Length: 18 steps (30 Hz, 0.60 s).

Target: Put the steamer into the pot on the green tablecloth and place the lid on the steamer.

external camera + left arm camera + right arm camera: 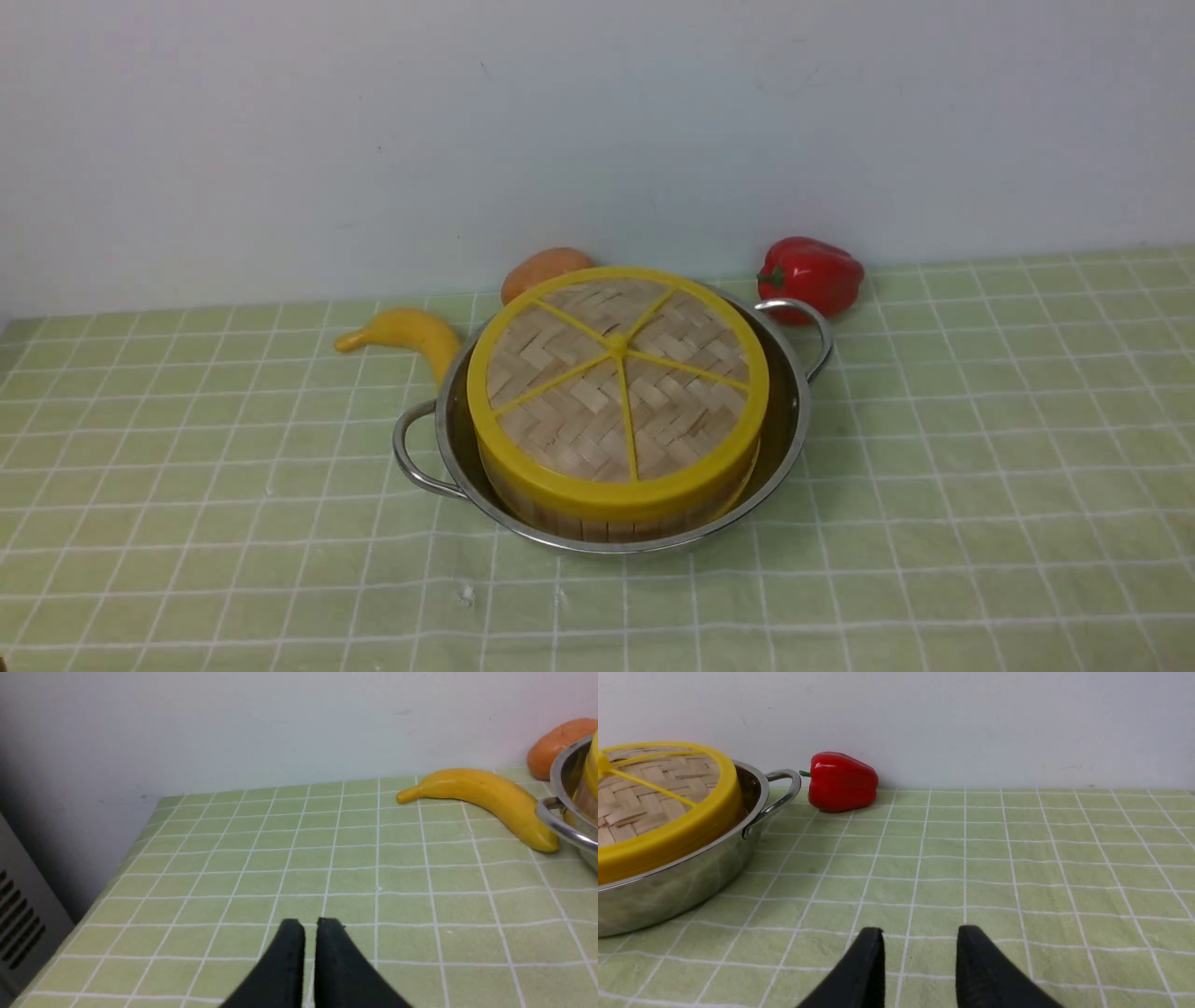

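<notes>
The steel pot (790,425) stands mid-table on the green tablecloth (980,467). Inside it sits the steamer (560,523), only its upright wooden wall showing. The woven lid (617,373) with yellow rim and spokes lies flat on the steamer. Neither gripper shows in the front view. In the left wrist view, my left gripper (310,924) hovers over bare cloth well away from the pot (567,828), jaws a narrow gap apart and empty. In the right wrist view, my right gripper (920,933) stands open and empty over cloth, apart from the pot (691,882) and lid (658,812).
A yellow banana (406,334) lies just left of the pot, touching its rim. An orange vegetable (544,271) sits behind the pot against the white wall. A red bell pepper (810,275) rests by the pot's right handle. A grey vented box (21,914) stands past the table's left edge.
</notes>
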Each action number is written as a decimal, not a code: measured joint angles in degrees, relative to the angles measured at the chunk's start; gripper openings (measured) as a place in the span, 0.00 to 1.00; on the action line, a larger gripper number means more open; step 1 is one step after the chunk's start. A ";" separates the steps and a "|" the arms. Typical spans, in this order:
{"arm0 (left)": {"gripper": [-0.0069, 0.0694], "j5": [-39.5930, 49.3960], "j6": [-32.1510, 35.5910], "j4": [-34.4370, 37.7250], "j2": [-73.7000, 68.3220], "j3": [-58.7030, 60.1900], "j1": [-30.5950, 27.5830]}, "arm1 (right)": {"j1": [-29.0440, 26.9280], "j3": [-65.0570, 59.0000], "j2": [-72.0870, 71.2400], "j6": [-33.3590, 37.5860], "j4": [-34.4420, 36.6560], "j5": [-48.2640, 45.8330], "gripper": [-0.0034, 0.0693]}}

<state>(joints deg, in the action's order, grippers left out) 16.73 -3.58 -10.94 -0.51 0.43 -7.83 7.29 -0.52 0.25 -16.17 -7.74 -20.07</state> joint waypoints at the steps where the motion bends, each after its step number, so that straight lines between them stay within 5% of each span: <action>1: 0.13 0.17 0.00 0.00 0.07 0.00 0.00 | 0.00 0.00 0.00 0.00 0.00 0.00 0.38; 18: 0.16 4.65 -0.25 0.05 0.43 0.00 0.00 | 0.00 0.00 0.00 0.00 0.00 0.01 0.38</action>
<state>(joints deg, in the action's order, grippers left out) 21.38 -3.83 -10.89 -0.08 0.43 -7.83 7.29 -0.52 0.25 -16.17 -7.74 -20.06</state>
